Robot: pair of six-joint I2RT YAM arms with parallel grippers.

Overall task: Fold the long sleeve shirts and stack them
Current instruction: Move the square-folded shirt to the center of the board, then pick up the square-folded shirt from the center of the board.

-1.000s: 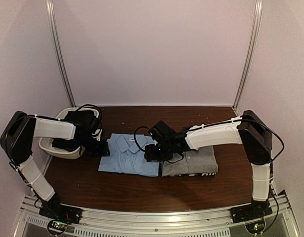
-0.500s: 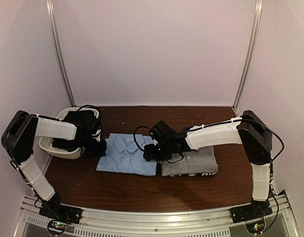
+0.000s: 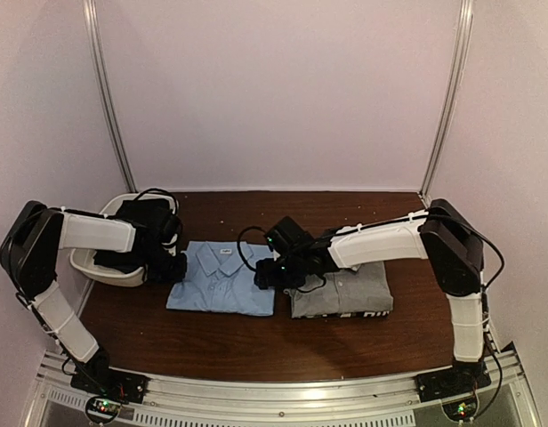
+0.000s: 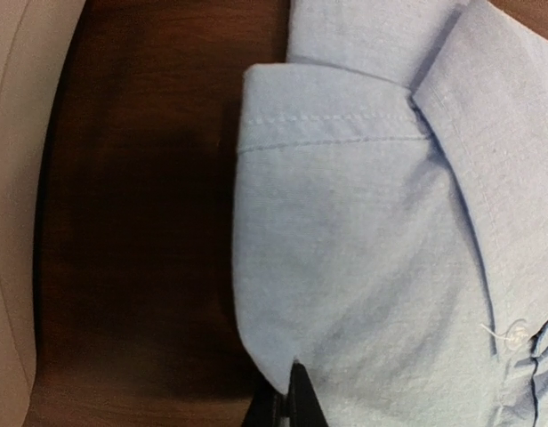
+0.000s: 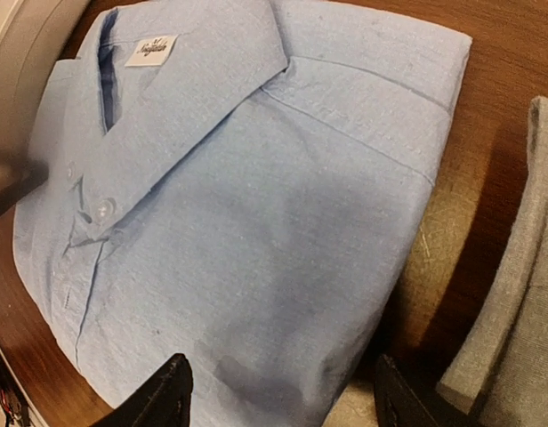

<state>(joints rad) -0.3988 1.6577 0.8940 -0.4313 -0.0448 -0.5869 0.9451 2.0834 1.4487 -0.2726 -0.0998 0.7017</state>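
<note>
The folded light blue shirt (image 3: 219, 280) lies collar up on the brown table, left of the folded grey shirt (image 3: 345, 289). My left gripper (image 3: 172, 267) is at the blue shirt's left edge. In the left wrist view, that gripper (image 4: 290, 387) is shut on a pinched fold of the blue shirt (image 4: 363, 231). My right gripper (image 3: 267, 277) hovers over the blue shirt's right side. In the right wrist view it (image 5: 278, 396) stands open, its fingers (image 5: 172, 391) spread above the blue shirt (image 5: 238, 205). A strip of bare table separates this from the grey shirt (image 5: 523, 294).
A white tub (image 3: 89, 261) holding something dark sits at the table's left edge, just behind my left gripper; its rim (image 4: 12, 178) shows in the left wrist view. Metal frame posts (image 3: 109, 98) and pale walls close in the back.
My left gripper closed on the blue shirt's left edge and drew it left, widening the gap to the grey shirt. My right gripper drifted left with it, still open.
</note>
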